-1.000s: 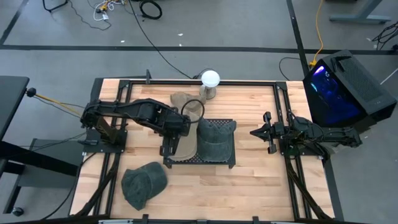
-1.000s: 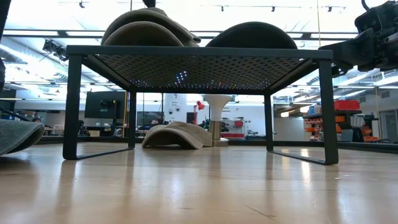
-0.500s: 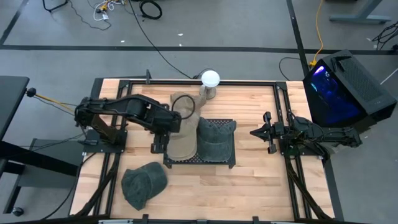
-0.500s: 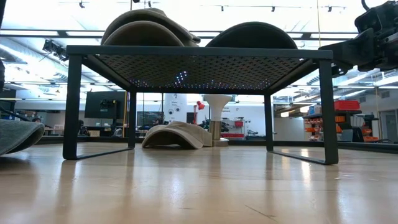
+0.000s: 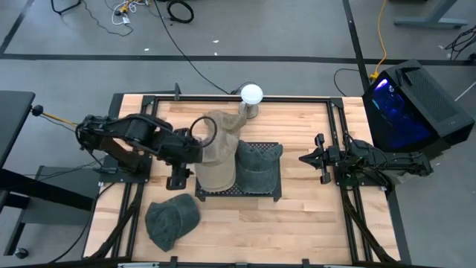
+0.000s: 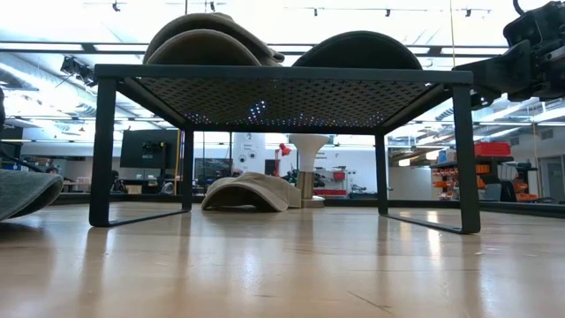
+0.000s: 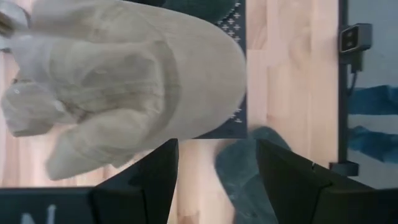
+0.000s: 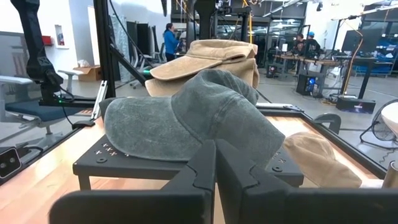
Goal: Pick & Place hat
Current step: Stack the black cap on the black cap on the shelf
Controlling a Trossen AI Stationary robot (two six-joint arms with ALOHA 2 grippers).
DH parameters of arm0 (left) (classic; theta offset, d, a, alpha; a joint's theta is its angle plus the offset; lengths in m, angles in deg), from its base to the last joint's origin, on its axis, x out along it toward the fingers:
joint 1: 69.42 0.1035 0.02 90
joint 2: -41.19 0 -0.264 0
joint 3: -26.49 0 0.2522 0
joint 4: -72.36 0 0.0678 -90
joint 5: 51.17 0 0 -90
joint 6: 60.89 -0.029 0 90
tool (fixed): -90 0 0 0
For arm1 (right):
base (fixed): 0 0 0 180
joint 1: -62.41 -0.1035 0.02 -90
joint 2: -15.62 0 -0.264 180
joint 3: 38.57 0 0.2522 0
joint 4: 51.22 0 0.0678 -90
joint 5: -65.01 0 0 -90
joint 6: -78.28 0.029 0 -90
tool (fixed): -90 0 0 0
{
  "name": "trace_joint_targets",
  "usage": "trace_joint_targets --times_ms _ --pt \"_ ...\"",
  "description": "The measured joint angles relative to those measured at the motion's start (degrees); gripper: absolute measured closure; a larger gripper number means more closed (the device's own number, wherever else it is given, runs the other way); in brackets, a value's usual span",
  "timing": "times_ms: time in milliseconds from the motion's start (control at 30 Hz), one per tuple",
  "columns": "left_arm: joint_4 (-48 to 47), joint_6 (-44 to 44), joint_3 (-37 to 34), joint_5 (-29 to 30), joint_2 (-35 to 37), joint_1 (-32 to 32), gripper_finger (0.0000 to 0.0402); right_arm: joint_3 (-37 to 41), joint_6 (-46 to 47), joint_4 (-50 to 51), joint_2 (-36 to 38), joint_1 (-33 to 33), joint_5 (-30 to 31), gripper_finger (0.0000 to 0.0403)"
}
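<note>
Rack: black, perforated mesh top. Hat on rack, left side: tan. Hat on rack, right side: dark grey-green, faded wash. Hat on counter: same dark grey-green. Hat behind rack: tan. Counter: light wood planks. Stand ball: white.

The rack hides both hats' undersides; the grey cap is edge-cropped.
</note>
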Motion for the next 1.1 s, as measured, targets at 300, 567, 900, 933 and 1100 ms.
trace_joint_targets --times_ms 300,567,900,933,1100 --pt "0.05 7.58 -1.16 -1.81 -0.02 -7.37 0.0181 0.0 0.0 0.0 0.0 0.0 0.0 0.0388" --pt "0.03 11.73 -8.36 -1.68 -0.07 -12.05 0.0181 0.0 0.0 -0.01 0.0 0.0 0.0 0.0388" --pt "1.93 18.8 -14.44 -1.68 -0.09 -17.57 0.0181 0.0 0.0 0.0 0.0 0.0 0.0 0.0388" --pt "2.09 19.64 -14.92 -1.66 -0.09 -18.23 0.0181 0.0 0.0 -0.02 0.0 0.0 0.0 0.0388" --pt "4.43 22.85 -18.1 -1.71 -0.09 -21.24 0.0181 0.0 0.0 -0.01 0.0 0.0 0.0 0.0388"
